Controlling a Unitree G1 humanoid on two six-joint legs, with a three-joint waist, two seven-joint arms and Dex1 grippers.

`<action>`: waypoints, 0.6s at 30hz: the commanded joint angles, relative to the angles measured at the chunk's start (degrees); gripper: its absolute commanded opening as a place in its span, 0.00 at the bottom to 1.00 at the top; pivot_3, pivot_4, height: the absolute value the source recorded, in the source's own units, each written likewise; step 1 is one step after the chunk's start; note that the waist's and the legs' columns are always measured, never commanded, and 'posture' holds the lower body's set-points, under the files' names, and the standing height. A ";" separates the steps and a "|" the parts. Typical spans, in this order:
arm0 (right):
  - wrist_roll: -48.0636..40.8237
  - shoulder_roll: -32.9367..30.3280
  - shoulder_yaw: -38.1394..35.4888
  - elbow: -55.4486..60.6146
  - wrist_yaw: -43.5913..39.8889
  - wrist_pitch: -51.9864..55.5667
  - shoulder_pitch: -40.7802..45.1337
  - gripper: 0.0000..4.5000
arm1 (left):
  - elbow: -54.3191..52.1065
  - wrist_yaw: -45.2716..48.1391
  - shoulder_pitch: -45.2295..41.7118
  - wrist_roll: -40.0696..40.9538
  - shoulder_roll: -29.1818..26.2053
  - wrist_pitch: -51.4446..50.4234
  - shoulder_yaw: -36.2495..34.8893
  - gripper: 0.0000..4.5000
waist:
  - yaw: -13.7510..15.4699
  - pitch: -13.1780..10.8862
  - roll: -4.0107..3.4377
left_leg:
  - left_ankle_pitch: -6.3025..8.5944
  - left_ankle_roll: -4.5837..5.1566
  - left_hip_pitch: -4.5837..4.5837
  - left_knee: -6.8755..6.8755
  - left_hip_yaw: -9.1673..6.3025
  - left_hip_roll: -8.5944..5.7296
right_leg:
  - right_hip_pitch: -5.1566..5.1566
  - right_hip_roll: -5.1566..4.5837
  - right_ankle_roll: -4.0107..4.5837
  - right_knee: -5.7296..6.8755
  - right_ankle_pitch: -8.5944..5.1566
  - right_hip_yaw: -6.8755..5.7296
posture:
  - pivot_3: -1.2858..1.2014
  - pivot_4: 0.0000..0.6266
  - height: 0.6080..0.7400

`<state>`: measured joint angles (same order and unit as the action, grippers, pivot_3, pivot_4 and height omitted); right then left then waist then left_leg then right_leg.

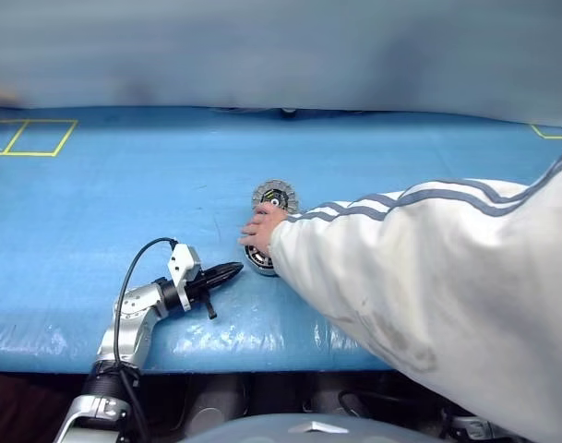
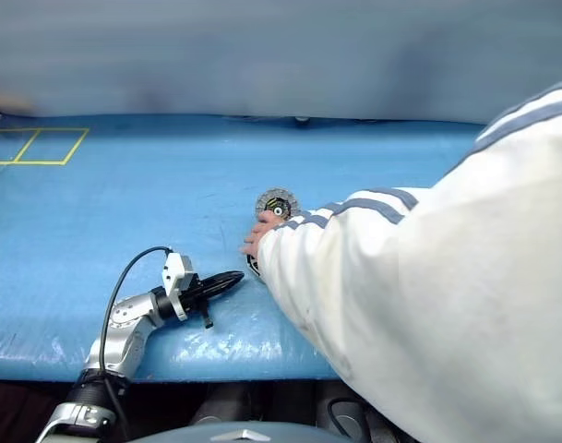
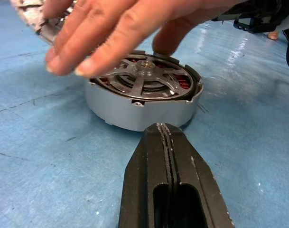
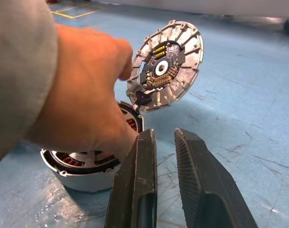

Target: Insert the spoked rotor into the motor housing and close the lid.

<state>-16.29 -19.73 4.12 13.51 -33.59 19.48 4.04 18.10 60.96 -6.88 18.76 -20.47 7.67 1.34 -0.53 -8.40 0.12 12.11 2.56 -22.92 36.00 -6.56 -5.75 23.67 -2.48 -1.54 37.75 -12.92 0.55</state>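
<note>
My left arm point(image 1: 133, 318) reaches in over the near edge of the table point(image 1: 124, 203), forearm angled toward the middle, wrist about level. My left gripper point(image 1: 227, 271) points forward and to the right, its two black fingers point(image 3: 169, 190) pressed together with no gap. My right gripper point(image 4: 164, 156) shows in its own wrist view, fingers point(image 4: 199, 180) slightly parted with a narrow slot between them, gripping nothing.

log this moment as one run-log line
rotor: seated in housing | lid: open | person's hand: over housing | left pincer: shut
</note>
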 commanded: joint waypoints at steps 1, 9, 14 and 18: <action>-0.31 -0.09 -0.33 1.05 -0.04 -0.41 0.11 0.15 | 0.25 -1.80 -1.49 0.86 0.39 1.18 -2.11 0.00 | -0.01 0.00 0.00 | 0.00 0.00 0.00 0.00 0.00 0.00 | 0.00 0.00 0.00 0.00 0.00 0.00 | 0.52 0.24 1.00; 0.02 -0.24 -0.24 1.08 0.07 -0.52 -0.19 0.15 | 2.48 -8.53 -4.56 0.13 2.30 2.18 -5.13 0.00 | 0.06 -0.01 0.01 | 0.00 0.00 0.00 0.00 0.00 0.00 | -0.01 0.01 -0.01 -0.01 0.01 -0.01 | 0.52 0.24 1.00; 0.13 -0.19 -0.25 0.98 0.14 -0.70 -0.25 0.15 | 5.79 -16.76 -8.73 -0.97 3.71 0.01 -7.18 0.00 | 0.08 -0.01 0.02 | -0.01 -0.02 0.00 0.03 0.00 0.00 | -0.02 0.02 -0.05 0.02 0.01 -0.02 | 0.52 0.24 1.00; 0.18 -0.23 -0.45 0.97 0.27 -0.89 -0.43 0.15 | 8.70 -23.41 -12.02 -3.50 4.42 -0.45 -7.47 0.00 | 0.11 -0.01 0.03 | -0.02 -0.02 0.00 0.04 0.01 -0.01 | -0.03 0.02 -0.23 0.01 -0.07 -0.02 | 0.52 0.24 1.00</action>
<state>-16.00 -19.93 4.16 13.47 -33.46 19.39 3.44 26.79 40.26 -17.61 16.05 -16.60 7.30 -5.25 -0.42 -8.41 0.15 12.09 2.55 -22.92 36.04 -6.56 -5.76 23.64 -2.46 -1.74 37.76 -12.96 0.53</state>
